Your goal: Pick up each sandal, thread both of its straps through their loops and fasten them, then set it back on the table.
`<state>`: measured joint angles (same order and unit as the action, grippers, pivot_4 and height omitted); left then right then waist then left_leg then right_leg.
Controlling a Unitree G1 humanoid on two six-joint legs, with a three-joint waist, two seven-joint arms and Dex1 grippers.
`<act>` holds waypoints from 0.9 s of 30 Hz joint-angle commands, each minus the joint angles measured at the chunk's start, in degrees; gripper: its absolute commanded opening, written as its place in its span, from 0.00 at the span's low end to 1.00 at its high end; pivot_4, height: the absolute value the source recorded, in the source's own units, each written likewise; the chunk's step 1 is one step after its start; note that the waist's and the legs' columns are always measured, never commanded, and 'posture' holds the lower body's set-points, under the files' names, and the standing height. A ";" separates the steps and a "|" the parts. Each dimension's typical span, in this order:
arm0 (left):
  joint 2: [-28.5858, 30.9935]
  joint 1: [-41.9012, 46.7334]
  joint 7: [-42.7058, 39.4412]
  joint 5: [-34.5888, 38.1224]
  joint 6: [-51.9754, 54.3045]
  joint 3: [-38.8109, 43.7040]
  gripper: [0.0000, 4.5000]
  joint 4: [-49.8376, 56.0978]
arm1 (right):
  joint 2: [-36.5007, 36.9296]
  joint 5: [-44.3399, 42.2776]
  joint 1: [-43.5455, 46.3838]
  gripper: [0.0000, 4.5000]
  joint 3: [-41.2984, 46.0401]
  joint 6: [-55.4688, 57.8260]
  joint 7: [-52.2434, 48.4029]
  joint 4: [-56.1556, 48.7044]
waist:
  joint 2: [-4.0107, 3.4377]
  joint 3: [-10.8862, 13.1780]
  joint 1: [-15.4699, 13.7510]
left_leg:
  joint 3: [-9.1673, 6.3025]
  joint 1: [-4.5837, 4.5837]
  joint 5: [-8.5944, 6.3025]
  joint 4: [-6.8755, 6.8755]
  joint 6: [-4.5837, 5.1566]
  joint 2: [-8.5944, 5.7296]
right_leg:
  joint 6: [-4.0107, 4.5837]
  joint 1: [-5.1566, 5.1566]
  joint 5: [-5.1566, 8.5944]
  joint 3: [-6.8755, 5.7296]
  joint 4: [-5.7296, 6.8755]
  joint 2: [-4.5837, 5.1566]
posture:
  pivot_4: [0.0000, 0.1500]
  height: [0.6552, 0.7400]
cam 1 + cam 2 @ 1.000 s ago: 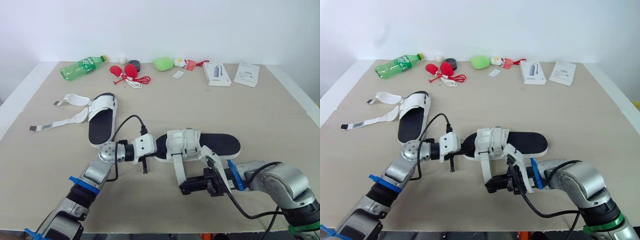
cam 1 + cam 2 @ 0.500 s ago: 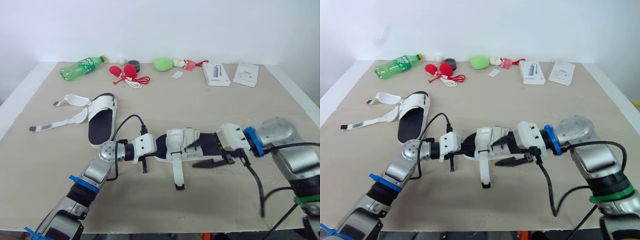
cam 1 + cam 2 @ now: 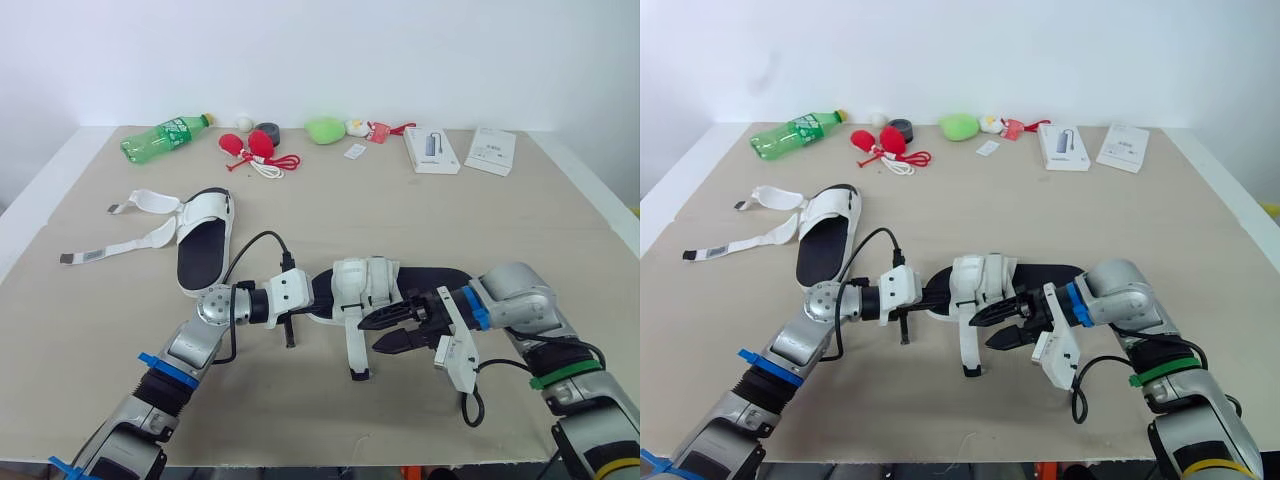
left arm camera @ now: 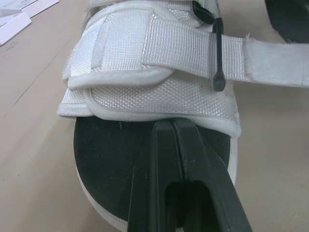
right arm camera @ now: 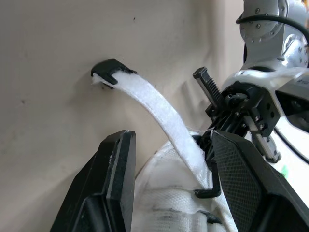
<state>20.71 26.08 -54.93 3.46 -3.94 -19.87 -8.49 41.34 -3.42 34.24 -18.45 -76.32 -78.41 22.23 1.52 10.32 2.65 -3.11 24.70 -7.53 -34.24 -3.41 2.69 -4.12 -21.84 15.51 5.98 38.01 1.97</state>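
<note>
Work on the sandal (image 3: pixel 420 288) at mid-bench (image 3: pixel 450 220), one strap (image 3: pixel 354 345) loose and trailing toward the near edge with its tab (image 3: pixel 356 375) flat on the bench. Keep the left hand (image 4: pixel 171 126), shut with fingers together, pressed on the insole (image 4: pixel 111 154) at the sandal's left end to pin it, and bring the right hand (image 3: pixel 372 335), spread wide astride the strap just beside the upper (image 3: pixel 362 280), down toward the tab before closing. Likely best to pinch the webbing flat and untwisted for a snug, even fastening, leaving the other sandal (image 3: pixel 203 240) at far left alone for now.
</note>
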 commanded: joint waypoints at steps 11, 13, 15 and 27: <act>0.19 -1.76 -0.43 -1.62 1.26 -1.70 0.00 -1.03 | 2.41 7.88 1.56 0.60 -6.15 0.77 12.45 -2.94 | 0.00 0.00 -0.03 | 0.00 -0.07 0.00 0.04 0.00 0.00 | 0.03 0.07 0.01 0.01 0.00 0.00 | 1.00 1.00; 0.14 -1.78 -0.38 -1.61 1.33 -1.78 0.00 -0.96 | 3.02 6.69 1.27 0.49 -6.95 2.37 13.02 -3.91 | 0.00 0.00 -0.03 | 0.00 -0.08 0.00 0.04 0.00 0.00 | 0.03 0.08 0.01 0.01 0.00 0.00 | 1.00 1.00; 0.10 -1.78 -0.37 -1.61 1.36 -1.86 0.00 -0.94 | 3.69 4.94 0.89 0.37 -7.99 4.29 13.06 -4.94 | 0.00 0.00 -0.03 | 0.00 -0.08 0.00 0.04 0.00 0.00 | 0.04 0.09 0.01 0.02 0.00 0.00 | 1.00 1.00; 0.08 -1.41 -0.74 -1.65 0.88 -2.02 0.00 -1.85 | 6.60 -21.26 -5.11 0.01 -10.30 35.08 9.93 -17.36 | 0.00 0.00 -0.06 | 0.00 -0.13 0.00 0.06 0.00 0.01 | 0.06 0.14 0.02 0.04 0.00 0.00 | 1.00 1.00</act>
<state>20.62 25.81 -54.47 3.35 -3.87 -19.93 -8.38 46.10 -6.65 31.98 -29.26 -60.59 -66.20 14.47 1.52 10.32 2.60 -3.11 24.57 -7.53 -34.18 -3.41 2.70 -4.06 -21.68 15.54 6.01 38.01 1.98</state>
